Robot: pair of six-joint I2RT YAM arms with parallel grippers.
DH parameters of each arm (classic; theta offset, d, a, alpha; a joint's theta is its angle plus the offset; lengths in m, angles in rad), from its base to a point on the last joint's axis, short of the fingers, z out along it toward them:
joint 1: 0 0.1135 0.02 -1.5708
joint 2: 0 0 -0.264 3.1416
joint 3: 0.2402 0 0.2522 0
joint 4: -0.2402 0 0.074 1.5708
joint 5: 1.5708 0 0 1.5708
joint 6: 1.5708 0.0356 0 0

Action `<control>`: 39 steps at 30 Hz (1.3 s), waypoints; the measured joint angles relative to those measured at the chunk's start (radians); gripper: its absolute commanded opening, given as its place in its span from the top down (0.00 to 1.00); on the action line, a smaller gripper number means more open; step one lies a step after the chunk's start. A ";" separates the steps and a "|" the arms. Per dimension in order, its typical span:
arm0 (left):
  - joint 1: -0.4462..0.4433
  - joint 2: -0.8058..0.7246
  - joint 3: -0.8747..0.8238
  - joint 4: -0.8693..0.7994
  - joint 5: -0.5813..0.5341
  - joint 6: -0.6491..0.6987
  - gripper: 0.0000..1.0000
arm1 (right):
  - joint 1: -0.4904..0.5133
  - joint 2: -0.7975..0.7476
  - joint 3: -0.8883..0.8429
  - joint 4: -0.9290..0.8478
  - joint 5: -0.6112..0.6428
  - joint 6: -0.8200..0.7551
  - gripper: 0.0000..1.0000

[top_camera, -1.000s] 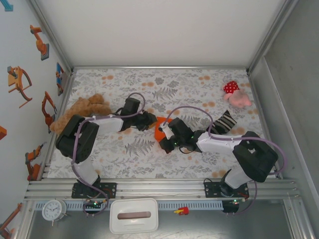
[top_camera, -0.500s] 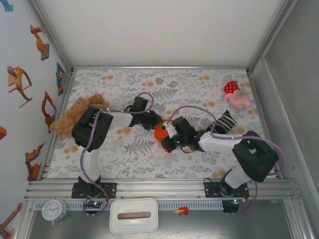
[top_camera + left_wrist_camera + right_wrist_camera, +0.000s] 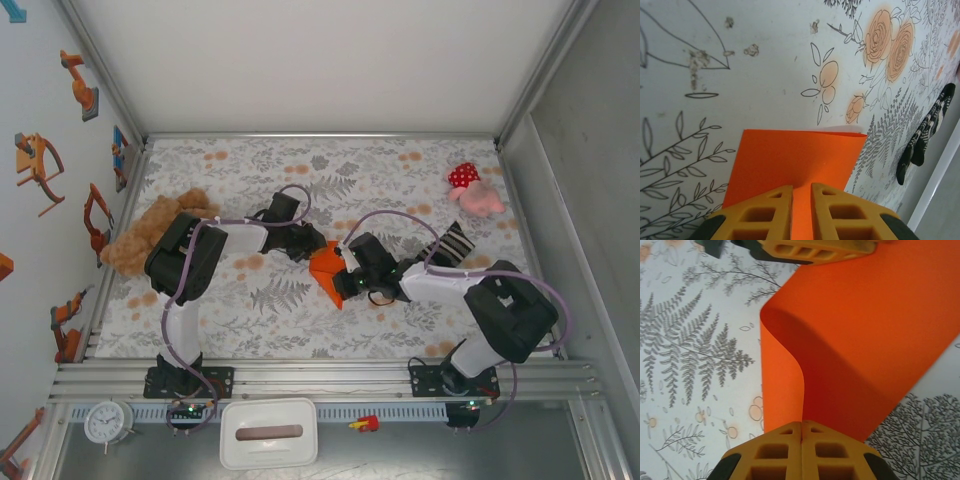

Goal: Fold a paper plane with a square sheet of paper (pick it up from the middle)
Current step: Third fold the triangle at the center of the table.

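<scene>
The work is in an early fold. The square sheet of paper [image 3: 326,282] is doubled over near the middle of the flowered table [image 3: 350,175], between the two arms, and is not yet a dart.

The right gripper [image 3: 801,428] has its yellow fingers pressed flat together on one edge of the sheet. From there the paper bows up and away in a soft, uncreased curve.

The left gripper [image 3: 801,194] sits at the far-left edge of the sheet. Its fingers are nearly together, with a thin strip of orange showing in the gap. I cannot tell whether they pinch the paper or only bear down on it.

The next move probably calls for laying the bowed flap flat, edge to edge, and pressing the bend into a sharp crease while one gripper keeps the sheet from sliding.
</scene>
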 measured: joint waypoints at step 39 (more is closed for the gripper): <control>0.000 0.010 0.037 -0.075 0.002 0.052 0.83 | -0.006 0.093 0.069 -0.055 0.021 0.010 1.00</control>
